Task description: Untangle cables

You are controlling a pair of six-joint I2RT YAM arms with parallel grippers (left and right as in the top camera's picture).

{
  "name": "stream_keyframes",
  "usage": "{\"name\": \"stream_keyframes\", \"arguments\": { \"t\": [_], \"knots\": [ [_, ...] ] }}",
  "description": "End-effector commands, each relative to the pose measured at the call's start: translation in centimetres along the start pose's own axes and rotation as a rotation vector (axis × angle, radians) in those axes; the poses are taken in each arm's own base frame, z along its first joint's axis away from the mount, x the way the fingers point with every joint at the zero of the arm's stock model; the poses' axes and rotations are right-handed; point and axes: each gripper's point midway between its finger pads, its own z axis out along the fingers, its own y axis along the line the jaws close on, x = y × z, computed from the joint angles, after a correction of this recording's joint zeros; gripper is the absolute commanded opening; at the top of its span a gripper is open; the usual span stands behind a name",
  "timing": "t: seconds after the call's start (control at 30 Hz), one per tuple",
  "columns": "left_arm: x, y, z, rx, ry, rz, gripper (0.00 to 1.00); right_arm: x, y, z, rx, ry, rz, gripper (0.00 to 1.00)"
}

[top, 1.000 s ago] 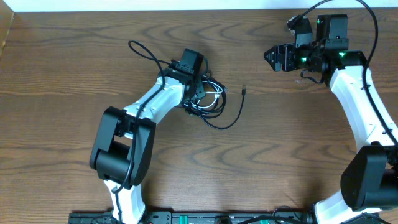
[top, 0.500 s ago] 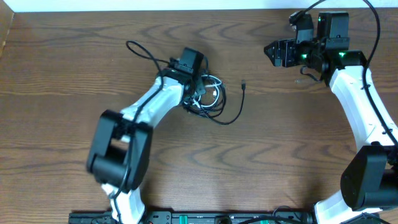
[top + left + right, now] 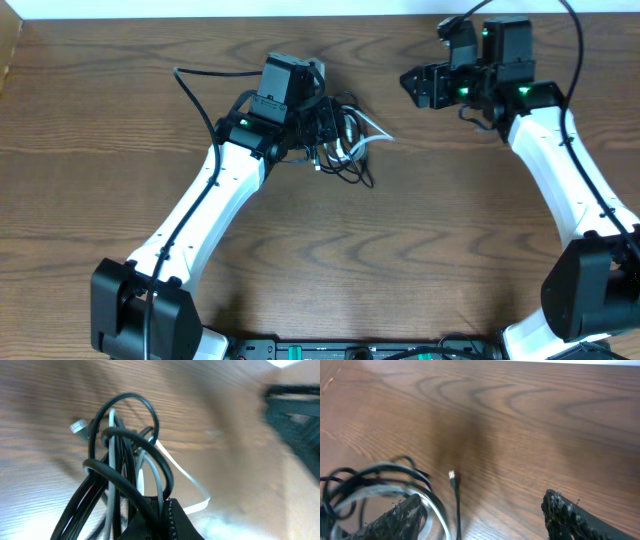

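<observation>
The cables form one tangle: black loops [image 3: 131, 435] wound with a white cable [image 3: 175, 467]. My left gripper [image 3: 167, 516] is shut on the strands at the bottom of the left wrist view and holds the bundle above the wood. From overhead the left gripper [image 3: 325, 128] sits at the tangle [image 3: 350, 150], and a white loop [image 3: 372, 140] sticks out to the right. The black cable at left is the arm's own wire. My right gripper [image 3: 412, 86] is open, right of the bundle. The right wrist view shows the bundle [image 3: 367, 485] and a small plug end [image 3: 452, 476] ahead of the right gripper [image 3: 485, 520].
Bare brown wooden table [image 3: 420, 230] all around. The table's far edge against a white wall [image 3: 230, 8] runs just behind both grippers. A black rail [image 3: 350, 350] lies along the near edge by the arm bases.
The left gripper closed on the tangle and carried it toward the far edge, dragging the loose black end in. The right gripper moved left toward the bundle.
</observation>
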Motion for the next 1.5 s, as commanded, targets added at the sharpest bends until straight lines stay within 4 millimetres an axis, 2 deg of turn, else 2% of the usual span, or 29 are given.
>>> {"name": "stream_keyframes", "arguments": {
  "t": [0.0, 0.17, 0.37, 0.83, 1.03, 1.2, 1.33, 1.47],
  "knots": [
    [0.2, -3.4, -1.2, 0.224, 0.066, 0.070, 0.07, -0.3, 1.6, 0.5, -0.027, 0.000, -0.013, 0.73],
    [-1.2, -5.9, -3.9, 0.472, 0.076, 0.117, 0.08, -0.2, 2.7, 0.8, -0.043, 0.006, -0.027, 0.73],
    [-3.6, -5.7, -6.3, 0.567, 0.047, 0.052, 0.07, -0.2, 2.7, 0.8, -0.043, 0.006, -0.027, 0.73],
    [-4.3, -5.5, -6.6, 0.559, 0.019, 0.050, 0.07, -0.4, 2.7, 0.8, -0.044, -0.003, -0.028, 0.74],
    [-5.5, -4.3, -6.0, 0.481, -0.044, 0.023, 0.07, -0.3, 2.7, 0.8, -0.043, 0.001, -0.022, 0.75],
    [-7.0, -3.0, -5.9, 0.382, -0.122, -0.064, 0.07, -0.3, 2.7, 0.8, -0.043, -0.001, -0.019, 0.75],
    [-8.0, -0.8, -6.4, 0.236, -0.213, -0.130, 0.07, -0.2, 2.7, 0.8, -0.043, 0.003, -0.013, 0.75],
    [-7.2, 1.4, -7.1, 0.098, -0.232, -0.179, 0.07, -0.2, 2.7, 0.8, -0.044, 0.004, -0.010, 0.76]
  ]
}}
